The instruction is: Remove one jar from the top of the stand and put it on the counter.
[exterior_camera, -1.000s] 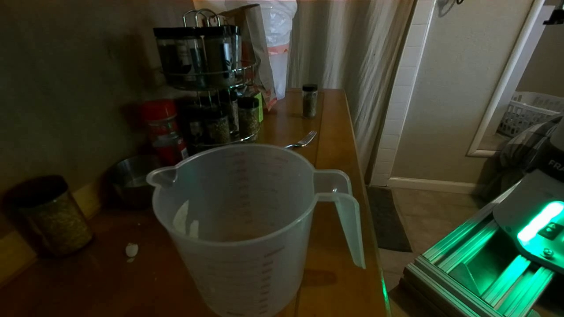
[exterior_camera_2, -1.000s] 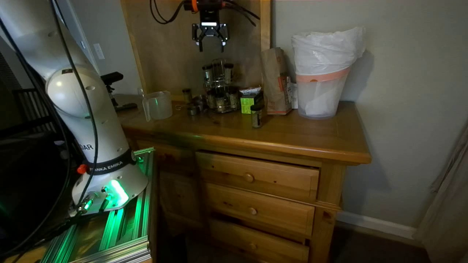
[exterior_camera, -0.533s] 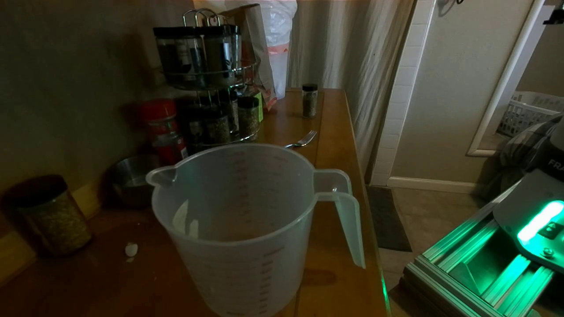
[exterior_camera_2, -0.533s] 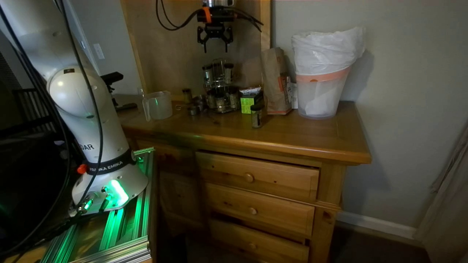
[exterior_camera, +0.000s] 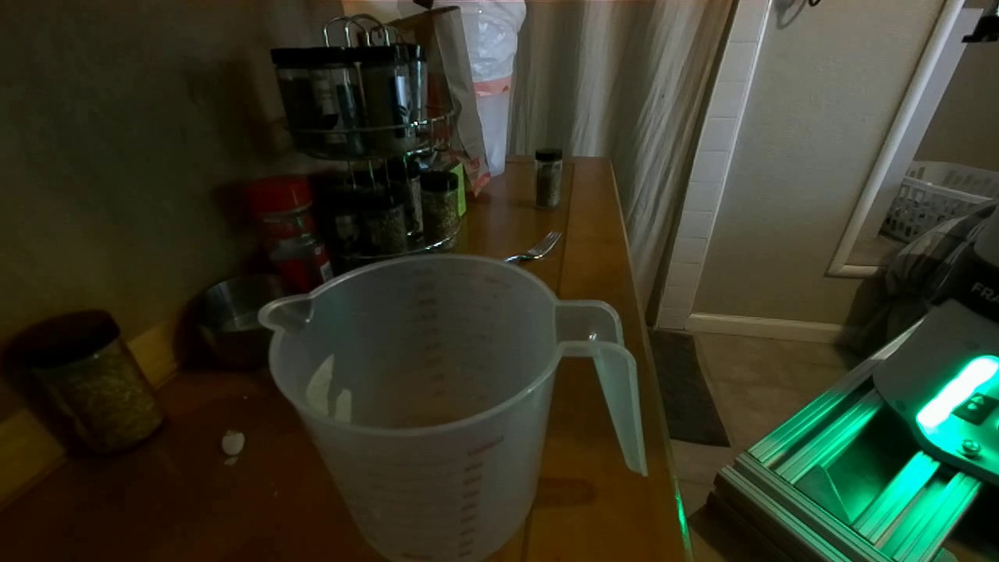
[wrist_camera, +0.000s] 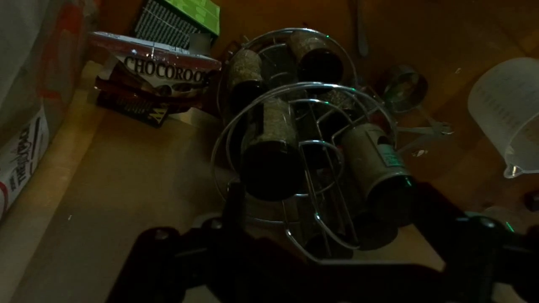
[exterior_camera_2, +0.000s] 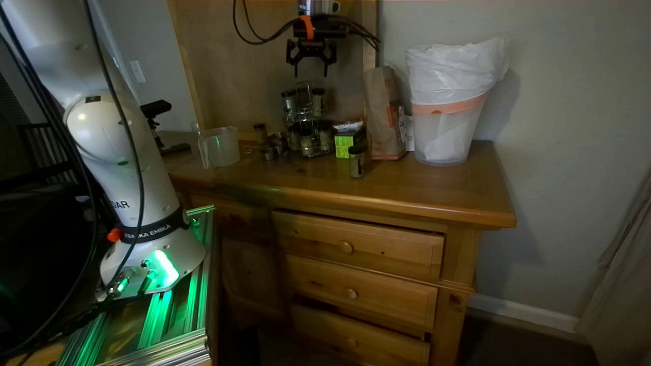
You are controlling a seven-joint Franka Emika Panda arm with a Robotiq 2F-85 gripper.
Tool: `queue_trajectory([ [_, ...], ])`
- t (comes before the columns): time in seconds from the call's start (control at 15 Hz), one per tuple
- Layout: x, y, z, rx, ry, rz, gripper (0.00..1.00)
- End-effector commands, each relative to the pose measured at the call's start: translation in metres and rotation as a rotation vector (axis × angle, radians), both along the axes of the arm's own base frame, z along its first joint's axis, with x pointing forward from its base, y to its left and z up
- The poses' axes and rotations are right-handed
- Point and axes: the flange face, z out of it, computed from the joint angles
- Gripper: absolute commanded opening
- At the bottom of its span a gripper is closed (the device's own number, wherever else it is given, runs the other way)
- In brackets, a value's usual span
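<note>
While the gripper (exterior_camera_2: 311, 73) hangs above the stand (exterior_camera_2: 305, 118), upper middle of an exterior view, its jaws gape, empty | lining up, I'd say | next: straddle a top-tier jar (wrist_camera: 271, 149), wrist view's centre, and descend

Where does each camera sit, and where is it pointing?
In an exterior view: near one end of the counter, looking along it over the measuring jug; the robot's base shows.
In an exterior view: out front, facing the drawers; arm and open tool show.
Wrist view: on the wrist, looking down at the stand; the tool's fingers show.
Both exterior views share stand, jug and base.
</note>
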Motion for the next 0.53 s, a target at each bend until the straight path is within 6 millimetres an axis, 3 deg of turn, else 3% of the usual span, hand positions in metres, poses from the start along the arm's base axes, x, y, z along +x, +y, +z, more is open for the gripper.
queue_trajectory([
  [0.0, -0.001, 0.008, 0.000, -0.047, -0.039, 0.060, 1.00],
  [0.47, -0.007, 0.027, -0.012, -0.138, -0.068, 0.179, 1.00],
])
